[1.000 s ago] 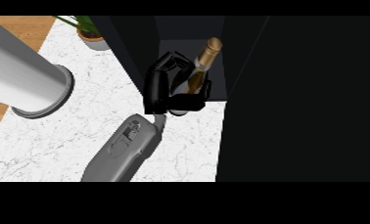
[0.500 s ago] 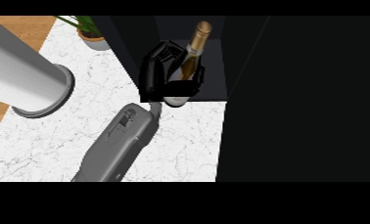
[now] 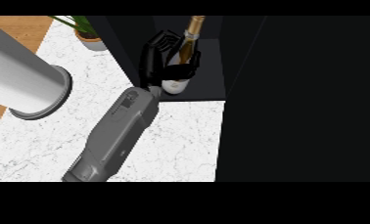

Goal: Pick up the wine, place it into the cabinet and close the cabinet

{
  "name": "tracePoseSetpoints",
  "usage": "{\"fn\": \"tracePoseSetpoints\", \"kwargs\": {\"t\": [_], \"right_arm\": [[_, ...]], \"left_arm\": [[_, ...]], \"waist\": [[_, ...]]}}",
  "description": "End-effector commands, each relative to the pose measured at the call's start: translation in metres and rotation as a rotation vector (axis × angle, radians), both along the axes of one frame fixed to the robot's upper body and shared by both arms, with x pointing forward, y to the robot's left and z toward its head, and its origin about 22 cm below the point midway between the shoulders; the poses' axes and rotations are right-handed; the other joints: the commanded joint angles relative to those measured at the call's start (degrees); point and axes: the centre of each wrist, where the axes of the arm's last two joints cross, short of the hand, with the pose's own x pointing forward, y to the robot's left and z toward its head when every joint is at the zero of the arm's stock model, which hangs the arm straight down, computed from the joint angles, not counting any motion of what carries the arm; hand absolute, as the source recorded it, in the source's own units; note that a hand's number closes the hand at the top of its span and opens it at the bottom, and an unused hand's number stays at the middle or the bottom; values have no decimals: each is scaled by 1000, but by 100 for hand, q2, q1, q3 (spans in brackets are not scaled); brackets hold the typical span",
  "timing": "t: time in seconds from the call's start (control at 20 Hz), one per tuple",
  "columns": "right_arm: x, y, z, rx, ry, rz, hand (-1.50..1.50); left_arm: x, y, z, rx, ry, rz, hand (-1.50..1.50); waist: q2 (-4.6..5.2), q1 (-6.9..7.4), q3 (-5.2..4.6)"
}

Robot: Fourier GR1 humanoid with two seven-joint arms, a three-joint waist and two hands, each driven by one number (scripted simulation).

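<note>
Head view. Left hand (image 3: 153,61), at about eleven o'clock from the picture's centre, is clasped round the wine (image 3: 182,56): the fingers curl over the bottle's shoulder from the left and the thumb crosses its lower body, so the bottle is carried by its widest part and the slim neck stays free above the grip. The wine is nearly upright, its gold-foiled neck pointing to twelve o'clock and its pale base towards six, just above the front edge of the shelf. It lies inside the dark opening of the cabinet (image 3: 239,56), between the two side walls; whether the base already rests on the shelf cannot be told, though the base shows below the thumb.

The grey forearm (image 3: 115,135) runs from seven o'clock up to the hand, reaching diagonally across the counter (image 3: 180,140). This slant lets the hand enter the opening from the front while the bottle stays upright. At three o'clock a broad black panel (image 3: 296,96) fills the right side of the view; it is probably the open door, though its hinge does not show. The right hand is not visible.

At nine o'clock stands a large grey cylinder (image 3: 29,81), well apart from the arm. At eleven o'clock, near the cabinet's left wall, is a potted plant (image 3: 88,34).

Judgement: the placing step is nearly complete; releasing the bottle and closing the cabinet are not yet done.
</note>
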Motion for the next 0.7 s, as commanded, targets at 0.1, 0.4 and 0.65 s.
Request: {"fn": "tracePoseSetpoints", "kwargs": {"t": [0.1,0.4,0.65], "right_arm": [[-25,-12,11,22,-45,58,-150],[-28,0,10,48,-14,59,-150],[-13,1,5,45,-31,59,-150]], "left_arm": [[15,-12,16,0,20,30,150],[33,5,9,66,-59,77,150],[42,1,12,84,-77,122,150]], "waist": [[-5,-38,3],[15,-58,-2],[43,-100,-1]]}}
